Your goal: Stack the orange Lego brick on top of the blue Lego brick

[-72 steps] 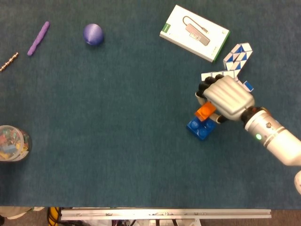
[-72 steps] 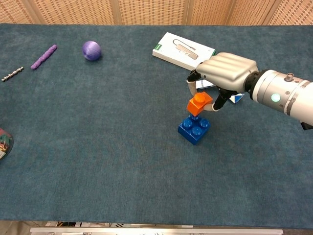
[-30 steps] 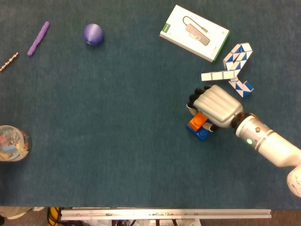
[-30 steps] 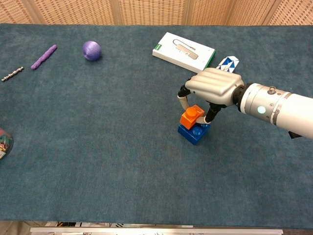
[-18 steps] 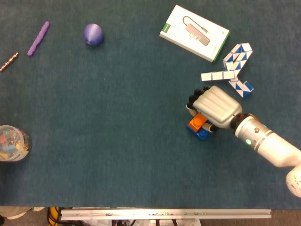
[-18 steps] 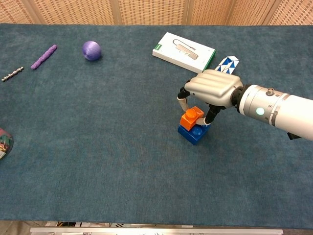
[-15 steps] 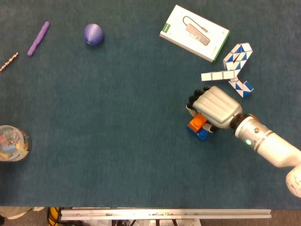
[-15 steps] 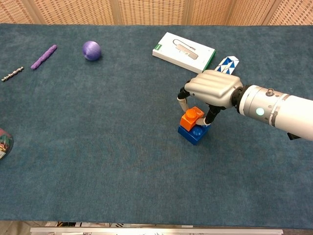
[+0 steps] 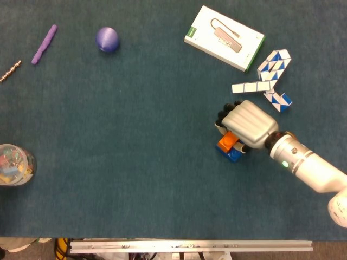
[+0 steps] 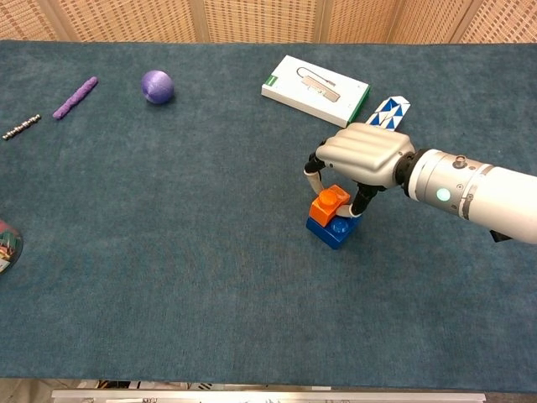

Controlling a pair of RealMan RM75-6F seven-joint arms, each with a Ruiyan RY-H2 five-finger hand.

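Note:
The orange Lego brick sits tilted on top of the blue Lego brick, which rests on the blue cloth right of centre. My right hand hangs over them and pinches the orange brick between thumb and fingers. From the head view the orange brick shows mostly clear of the right hand, with the front part of the blue brick below it. Neither view shows my left hand.
A white and green box lies at the back, with a blue and white snake puzzle just behind my hand. A purple ball, purple stick and bead chain lie far left. A jar stands at the left edge.
My right hand has come down with the orange brick from above the blue brick until it rests on it. In the last half second almost nothing moves.

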